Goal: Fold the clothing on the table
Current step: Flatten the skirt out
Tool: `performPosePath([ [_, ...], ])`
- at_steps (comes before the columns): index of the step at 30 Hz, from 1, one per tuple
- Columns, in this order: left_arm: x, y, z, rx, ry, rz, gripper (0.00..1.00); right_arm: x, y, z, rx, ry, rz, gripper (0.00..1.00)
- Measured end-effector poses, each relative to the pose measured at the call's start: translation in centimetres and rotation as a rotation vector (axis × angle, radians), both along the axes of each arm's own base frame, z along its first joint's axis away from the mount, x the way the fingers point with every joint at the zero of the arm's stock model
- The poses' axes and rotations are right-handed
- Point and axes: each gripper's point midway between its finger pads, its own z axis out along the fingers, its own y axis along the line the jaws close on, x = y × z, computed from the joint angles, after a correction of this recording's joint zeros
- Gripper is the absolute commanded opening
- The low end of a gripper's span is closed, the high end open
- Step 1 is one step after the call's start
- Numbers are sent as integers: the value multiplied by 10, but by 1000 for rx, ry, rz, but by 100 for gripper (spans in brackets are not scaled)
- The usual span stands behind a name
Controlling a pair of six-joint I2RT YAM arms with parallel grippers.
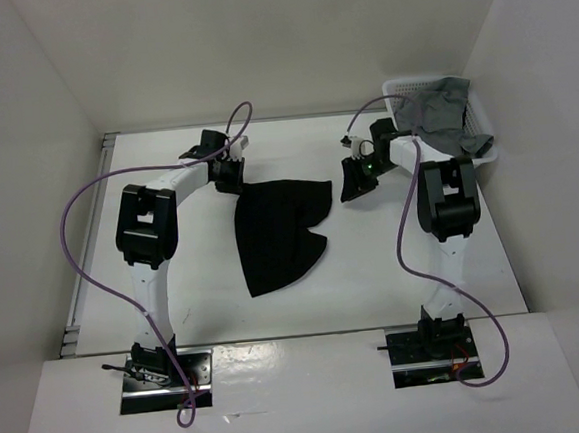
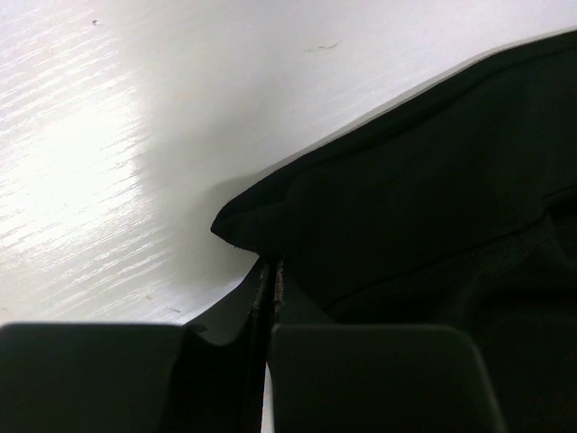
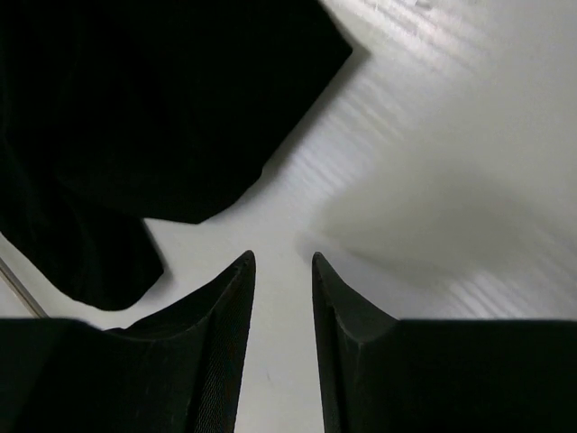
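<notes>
The black clothing [image 1: 280, 227] lies crumpled on the white table [image 1: 374, 270], drawn up to a point at its far left corner. My left gripper [image 1: 232, 173] sits at that corner. In the left wrist view it [image 2: 270, 263] is shut, with the clothing's [image 2: 433, 180] hemmed corner pinched at the fingertips. My right gripper [image 1: 353, 185] hovers to the right of the clothing, apart from it. In the right wrist view it [image 3: 281, 257] is open with a narrow gap and only bare table [image 3: 451, 135] between the fingers. There the clothing [image 3: 153, 108] lies ahead and to the left.
A white lattice basket [image 1: 483, 121] holding a grey garment [image 1: 437, 110] stands at the back right corner, just behind the right arm. White walls enclose the table on three sides. Purple cables loop over both arms.
</notes>
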Motion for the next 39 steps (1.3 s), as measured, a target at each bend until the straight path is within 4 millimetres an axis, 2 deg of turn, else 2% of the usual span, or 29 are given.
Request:
performPosePath([
  [18, -2, -7, 0, -29, 3, -26, 0, 50, 16, -12, 82, -20, -2, 42],
  [28, -3, -11, -1, -35, 5, -37, 0, 65, 25, -12, 135, -26, 10, 42],
  [35, -3, -14, -1, -48, 6, -45, 0, 64, 27, -14, 148, -16, 12, 36],
  [39, -3, -14, -1, -48, 6, -45, 0, 63, 27, -15, 149, -13, 12, 28],
])
